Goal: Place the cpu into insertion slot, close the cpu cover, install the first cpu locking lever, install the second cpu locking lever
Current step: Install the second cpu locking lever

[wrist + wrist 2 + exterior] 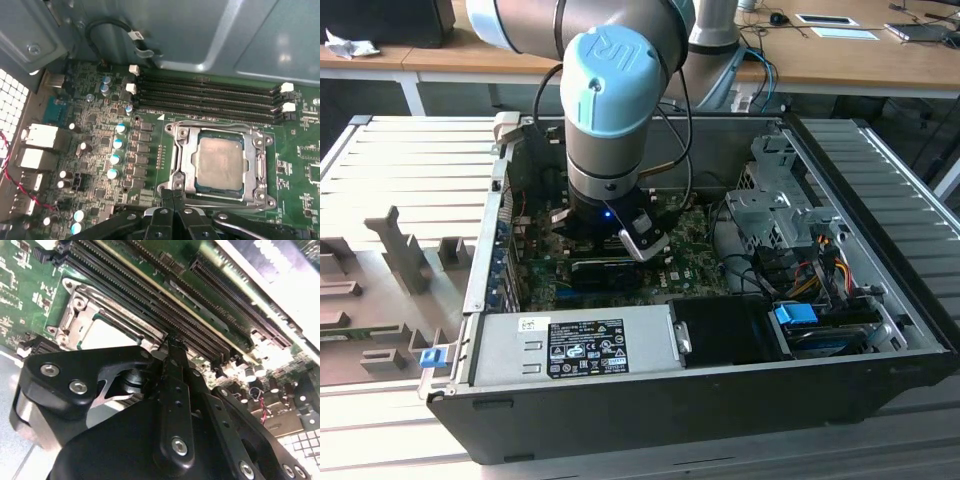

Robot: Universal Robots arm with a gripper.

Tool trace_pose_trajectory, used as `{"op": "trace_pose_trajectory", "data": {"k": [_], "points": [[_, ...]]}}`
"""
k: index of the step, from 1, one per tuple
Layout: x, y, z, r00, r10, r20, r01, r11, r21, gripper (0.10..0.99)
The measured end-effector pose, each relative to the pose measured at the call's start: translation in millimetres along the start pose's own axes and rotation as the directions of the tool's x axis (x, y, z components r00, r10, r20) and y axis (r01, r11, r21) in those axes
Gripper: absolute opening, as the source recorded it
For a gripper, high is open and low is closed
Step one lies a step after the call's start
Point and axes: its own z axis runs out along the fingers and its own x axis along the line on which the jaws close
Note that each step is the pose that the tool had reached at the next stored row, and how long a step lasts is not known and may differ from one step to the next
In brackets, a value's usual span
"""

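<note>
My tool sits low over the green circuit board, its black fingers pressed together with no gap I can see and nothing held between them, the tips just beside the near edge of the socket. In the second wrist view the same closed tips stand right at the socket's edge, next to the long black memory slots.

The cpu, a small flat square chip with a pale silver-grey metal top, already lies in the insertion slot, the square dark socket with its silver metal rim. The cpu cover, a thin silver-grey metal frame plate with a square window, looks to be lying down around the chip, though I cannot tell for certain that it is fully seated. I cannot make out how the locking levers stand.

I judge the chip light, stiff and slippery on top, and fragile underneath, so it would be taken only by its edges. The cover is thin springy sheet metal, best pushed on its free edge away from the hinge.

In the exterior view the grey arm with the pale blue cap reaches down into the open black computer case, which rests on the grey ribbed worktop
</note>
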Motion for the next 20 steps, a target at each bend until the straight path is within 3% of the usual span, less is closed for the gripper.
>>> {"op": "trace_pose_trajectory", "data": {"k": [4, 9, 12, 15, 20], "points": [[4.3, -0.5, 2.9, 1.0, -0.001, 0.0026, 0.001, 0.9998, -0.022, 0.106], [7.5, -0.9, 5.8, 1.0, -0.001, 0.0049, 0.001, 0.9992, -0.04, 0.106], [9.5, -0.8, 5.7, 1.0, -0.001, 0.0051, 0.001, 0.9991, -0.042, 0.106], [9.4, 2.4, -3.6, 1.0, -0.001, 0.0052, 0.001, 0.9991, -0.043, 0.106], [9.3, 4.6, -10.3, 1.0, -0.001, 0.0047, 0.001, 0.9991, -0.043, 0.106]]}}
